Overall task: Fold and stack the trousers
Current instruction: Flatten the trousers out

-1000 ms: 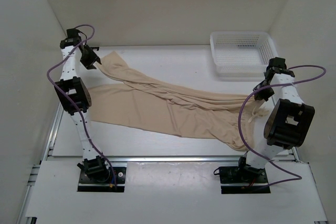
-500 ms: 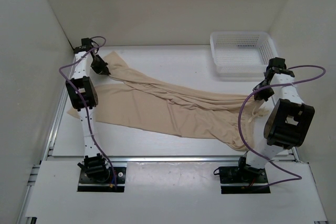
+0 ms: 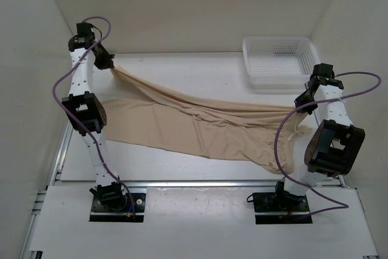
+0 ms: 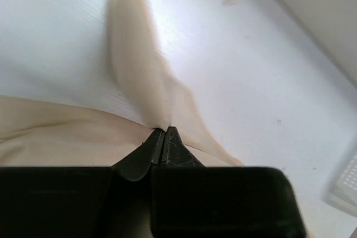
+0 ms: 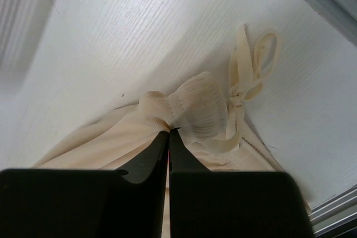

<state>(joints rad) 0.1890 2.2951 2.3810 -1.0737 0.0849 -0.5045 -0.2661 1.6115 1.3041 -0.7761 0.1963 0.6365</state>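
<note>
The beige trousers [image 3: 182, 122] stretch across the table from far left to right. My left gripper [image 3: 108, 65] is shut on the end of one leg [image 4: 139, 76] and holds it up off the table at the far left, the fabric pulled taut. At the right, my right gripper [image 3: 301, 104] is shut on the ribbed waistband [image 5: 195, 107], lifted, with the drawstring bow [image 5: 251, 65] hanging beside it. The other leg [image 3: 136, 125] lies flat on the table. Both pairs of jaws stand pressed together on cloth.
A white mesh basket [image 3: 280, 62] stands at the far right corner of the table. White walls close in on the left, back and right. A metal rail [image 3: 200, 183] runs along the table's near edge, by the arm bases.
My left gripper closed on the leg end and has lifted it up and to the left, pulling the fabric taut. The right gripper has raised the waistband slightly.
</note>
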